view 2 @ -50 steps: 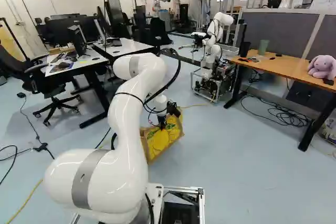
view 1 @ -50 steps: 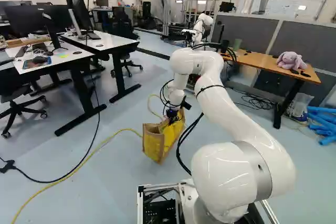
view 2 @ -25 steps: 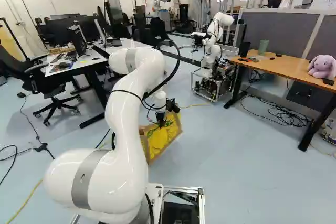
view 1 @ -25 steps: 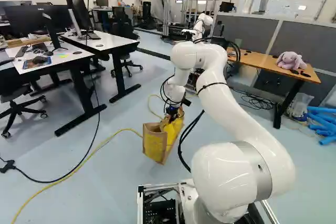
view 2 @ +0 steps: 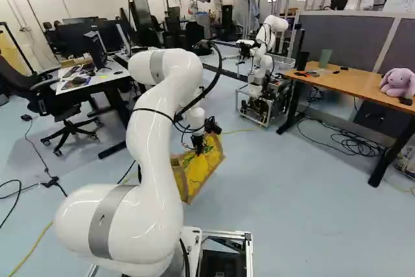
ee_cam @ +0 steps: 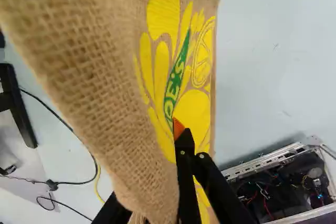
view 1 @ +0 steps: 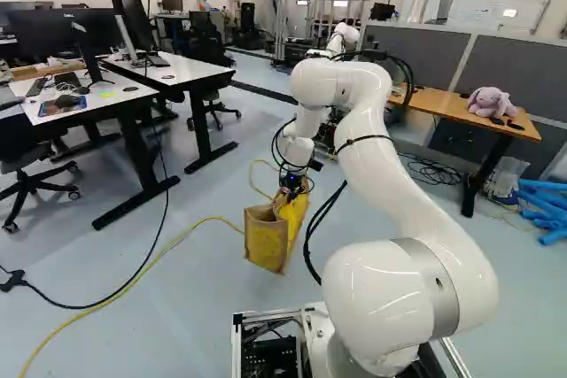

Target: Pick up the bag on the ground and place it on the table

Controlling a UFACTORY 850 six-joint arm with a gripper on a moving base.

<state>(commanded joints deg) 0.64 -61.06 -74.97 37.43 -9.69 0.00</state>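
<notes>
In the right base view my gripper (view 2: pixel 198 144) is at the top of the yellow and brown burlap bag (view 2: pixel 202 172), which leans to one side low over the floor; I cannot tell whether its bottom touches. The same bag (view 1: pixel 266 241) shows a yellow printed side with brown edges in the left base view. In the wrist view the gripper (ee_cam: pixel 177 132) is shut on the bag's burlap (ee_cam: pixel 105 87); one finger with its orange pad (ee_cam: pixel 178 128) lies against the printed face, the other is mostly hidden behind a fold. A wooden-topped table (view 2: pixel 350 85) and white desks (view 1: pixel 168 73) stand farther off.
A pink plush toy (view 2: pixel 398 83) sits on the wooden table. Another robot (view 2: pixel 264 63) stands beyond the bag. Black office chairs (view 2: pixel 65 111) are by the desks. A yellow cable (view 1: pixel 133 276) crosses the floor, and blue tubes (view 1: pixel 545 205) lie at the far right of the left base view.
The arm's elbow and wrist have risen, and the gripper has gone up a little with the bag's top. The bag has shifted and changed shape slightly. The base has stayed put.
</notes>
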